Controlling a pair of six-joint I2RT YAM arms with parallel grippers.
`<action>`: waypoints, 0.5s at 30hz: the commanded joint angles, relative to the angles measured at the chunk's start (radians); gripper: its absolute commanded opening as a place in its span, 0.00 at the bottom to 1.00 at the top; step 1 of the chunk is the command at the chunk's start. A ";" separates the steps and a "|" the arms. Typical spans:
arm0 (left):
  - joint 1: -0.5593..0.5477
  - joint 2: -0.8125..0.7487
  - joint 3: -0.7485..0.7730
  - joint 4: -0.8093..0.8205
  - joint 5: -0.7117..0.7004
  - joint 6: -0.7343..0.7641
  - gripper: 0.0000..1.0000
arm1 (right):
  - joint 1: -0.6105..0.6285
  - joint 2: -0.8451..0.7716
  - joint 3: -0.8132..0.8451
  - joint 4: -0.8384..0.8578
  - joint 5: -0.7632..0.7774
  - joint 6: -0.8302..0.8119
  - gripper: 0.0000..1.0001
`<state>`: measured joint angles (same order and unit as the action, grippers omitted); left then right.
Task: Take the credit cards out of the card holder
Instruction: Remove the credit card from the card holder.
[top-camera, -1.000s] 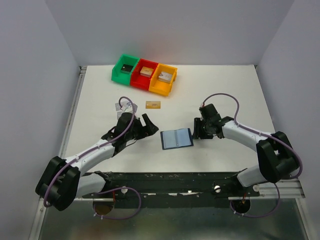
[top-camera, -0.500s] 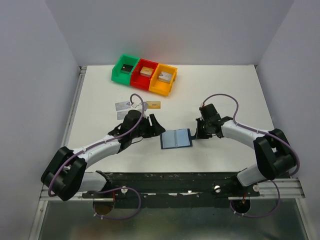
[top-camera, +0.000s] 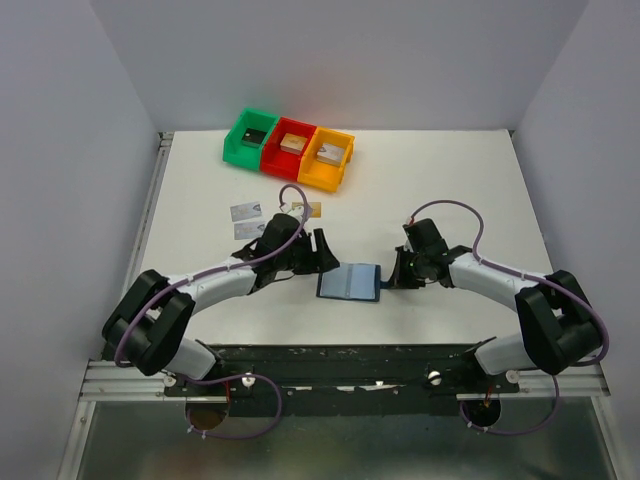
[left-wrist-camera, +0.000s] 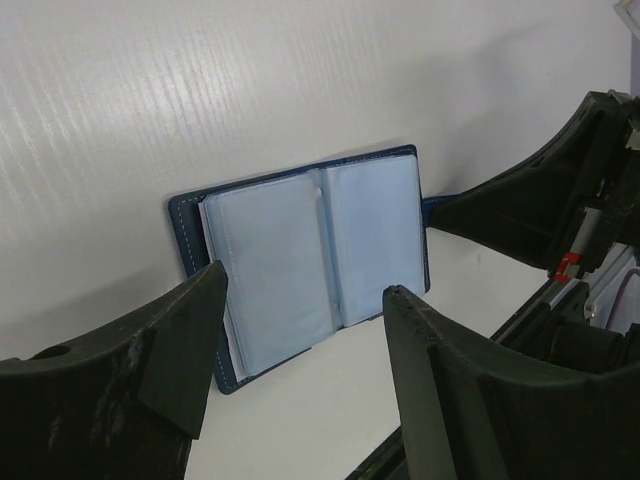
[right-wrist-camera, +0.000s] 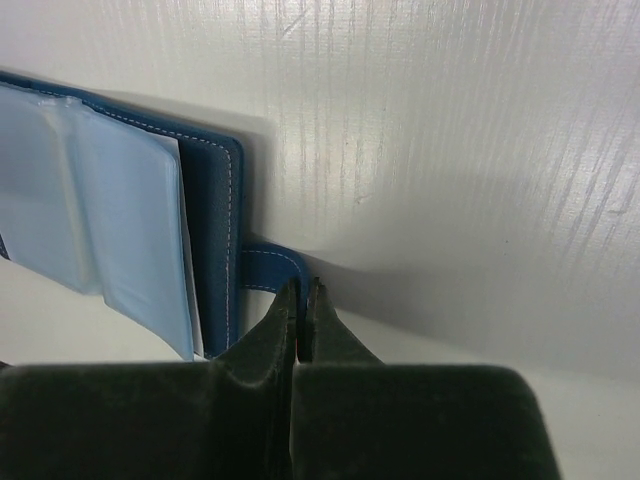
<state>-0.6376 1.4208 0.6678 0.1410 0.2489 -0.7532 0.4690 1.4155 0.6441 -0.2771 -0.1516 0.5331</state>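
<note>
**Top external view.** The card holder (top-camera: 350, 283) lies opened out on the white counter (top-camera: 450, 180), between the two arms and near their grippers. The left gripper (top-camera: 320, 252) is held just beside its left edge. The right gripper (top-camera: 391, 277) is set against its right edge. Three credit cards (top-camera: 246, 211) are seen out on the counter behind the left arm: two silver-grey ones and a tan one, the last partly hidden by the arm. A row of green, red and orange bins (top-camera: 290, 148) stands well apart at the far side.

**Left wrist view.** The jaws of the left gripper (left-wrist-camera: 305, 285) are spread wide and nothing is held between them. The open card holder (left-wrist-camera: 310, 260) is framed in the gap, with its pale pockets facing up. No card can be made out in the two pockets that show.

**Right wrist view.** The jaws of the right gripper (right-wrist-camera: 300, 287) are pressed together on the end of the strap tab (right-wrist-camera: 268, 268), so the card holder (right-wrist-camera: 215, 200) appears to be pinned by its tab.

**Step in hand.** The holder is judged to be steadied by the right arm while the left arm is lined up for another card, so the task is taken to be partly done. The next move calls for the left jaws to be lowered to a pocket mouth and narrowed on a thin card edge. A sleeve leaf may need to be turned first.
</note>
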 joint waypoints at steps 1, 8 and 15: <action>-0.019 0.049 0.041 -0.038 0.024 0.038 0.74 | -0.004 -0.009 -0.003 0.013 -0.025 0.010 0.00; -0.031 0.105 0.067 -0.061 0.035 0.058 0.74 | -0.006 -0.001 -0.006 0.018 -0.028 0.007 0.00; -0.042 0.138 0.084 -0.096 0.018 0.068 0.74 | -0.006 -0.001 -0.006 0.021 -0.034 0.002 0.00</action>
<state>-0.6682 1.5467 0.7296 0.0734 0.2600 -0.7063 0.4690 1.4155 0.6441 -0.2771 -0.1692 0.5343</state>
